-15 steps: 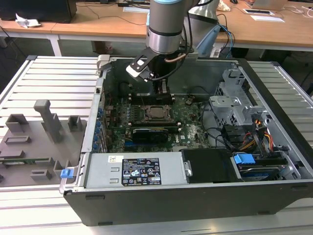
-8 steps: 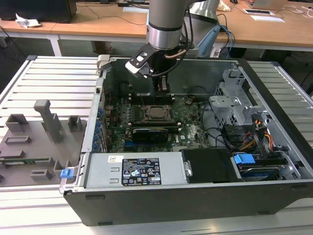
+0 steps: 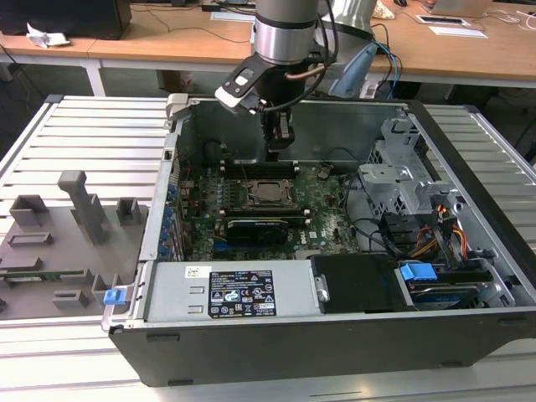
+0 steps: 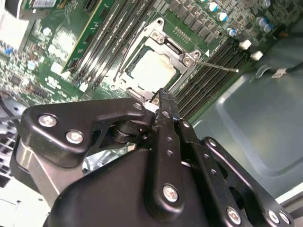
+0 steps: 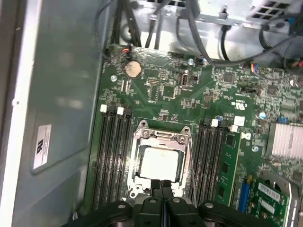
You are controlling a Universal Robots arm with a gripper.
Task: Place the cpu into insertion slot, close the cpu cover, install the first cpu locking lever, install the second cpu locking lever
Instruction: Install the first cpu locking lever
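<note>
Notes end effector (image 5: 161, 186) clenched, fingertips pressed together, grasping nothing. Finds cpu (image 5: 161, 162) seated on motherboard (image 5: 199, 94) directly beyond those fingertips, with cpu cover (image 5: 163, 137) lying flat around it in the first wrist view.

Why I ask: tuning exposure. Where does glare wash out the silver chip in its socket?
First wrist view: light washes the pale silver square cpu nearly white. Second wrist view: same glare on it, black gripper dark in front. Exterior view: no glare, grey metal computer case shaded inside.
</note>
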